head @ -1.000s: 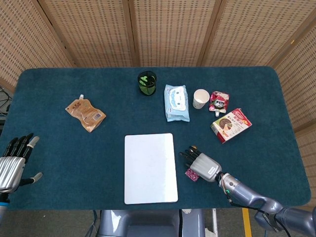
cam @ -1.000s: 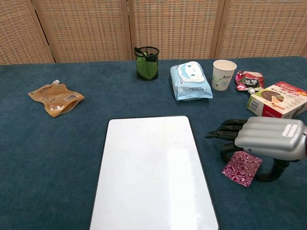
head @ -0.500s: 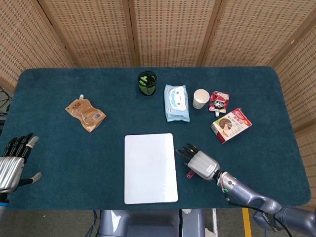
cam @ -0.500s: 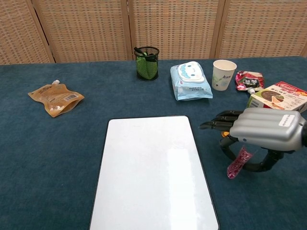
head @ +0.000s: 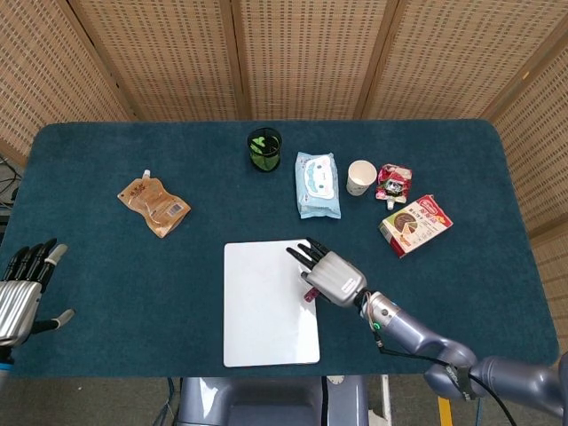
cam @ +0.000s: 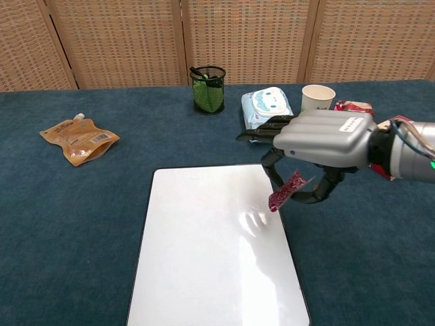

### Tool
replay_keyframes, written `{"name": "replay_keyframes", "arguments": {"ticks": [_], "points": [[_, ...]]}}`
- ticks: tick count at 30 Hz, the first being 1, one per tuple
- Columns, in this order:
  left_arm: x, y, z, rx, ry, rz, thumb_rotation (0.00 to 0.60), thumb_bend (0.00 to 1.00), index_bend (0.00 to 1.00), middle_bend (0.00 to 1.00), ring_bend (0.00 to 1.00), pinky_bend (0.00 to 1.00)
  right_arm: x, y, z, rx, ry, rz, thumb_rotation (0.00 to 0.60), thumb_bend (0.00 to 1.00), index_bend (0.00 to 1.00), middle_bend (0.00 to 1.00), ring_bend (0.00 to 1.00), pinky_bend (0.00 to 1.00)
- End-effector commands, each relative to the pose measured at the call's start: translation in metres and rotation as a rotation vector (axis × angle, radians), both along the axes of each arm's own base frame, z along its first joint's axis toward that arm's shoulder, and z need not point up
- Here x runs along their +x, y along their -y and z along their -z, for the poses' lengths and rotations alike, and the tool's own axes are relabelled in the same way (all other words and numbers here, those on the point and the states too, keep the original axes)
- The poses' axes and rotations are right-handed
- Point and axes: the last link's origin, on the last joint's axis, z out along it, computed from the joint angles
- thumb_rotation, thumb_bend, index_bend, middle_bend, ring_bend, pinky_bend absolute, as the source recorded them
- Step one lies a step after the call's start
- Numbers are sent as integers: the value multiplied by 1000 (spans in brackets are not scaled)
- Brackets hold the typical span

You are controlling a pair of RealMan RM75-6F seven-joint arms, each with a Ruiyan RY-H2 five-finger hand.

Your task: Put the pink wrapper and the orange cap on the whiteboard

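My right hand pinches the pink wrapper and holds it in the air over the right edge of the whiteboard. In the chest view the wrapper hangs below the right hand, above the whiteboard. Over the table's left end, my left hand holds nothing and its fingers are apart; the chest view does not show it. No orange cap shows plainly in either view.
At the back stand a green mesh cup, a blue wipes pack, a paper cup, a red snack pouch and a red box. An orange spouted pouch lies at the left.
My right hand lifted the pink wrapper off the cloth and carried it left and away from me, to above the whiteboard's right edge. The left hand stayed put.
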Motion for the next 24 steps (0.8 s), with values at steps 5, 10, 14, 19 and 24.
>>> {"name": "replay_keyframes", "arguments": {"ticks": [5, 10, 14, 19, 24], "points": [[-3, -2, -2, 1, 8, -11, 600, 0, 0, 0, 0, 0, 57, 1, 44, 26, 55, 31, 600, 377, 490, 0, 0, 0], [-6, -3, -5, 4, 20, -22, 600, 0, 0, 0, 0, 0, 72, 3, 57, -56, 67, 63, 600, 2, 8, 0, 0, 0], [-7, -3, -5, 1, 22, -22, 600, 0, 0, 0, 0, 0, 75, 3, 49, -94, 66, 117, 600, 0, 0, 0, 0, 0], [-7, -3, -5, -1, 23, -22, 600, 0, 0, 0, 0, 0, 69, 6, 30, -127, 55, 159, 600, 0, 0, 0, 0, 0], [-5, -2, -3, -7, 18, -16, 600, 0, 0, 0, 0, 0, 43, 14, 2, -181, 31, 209, 600, 122, 253, 0, 0, 0]]}}
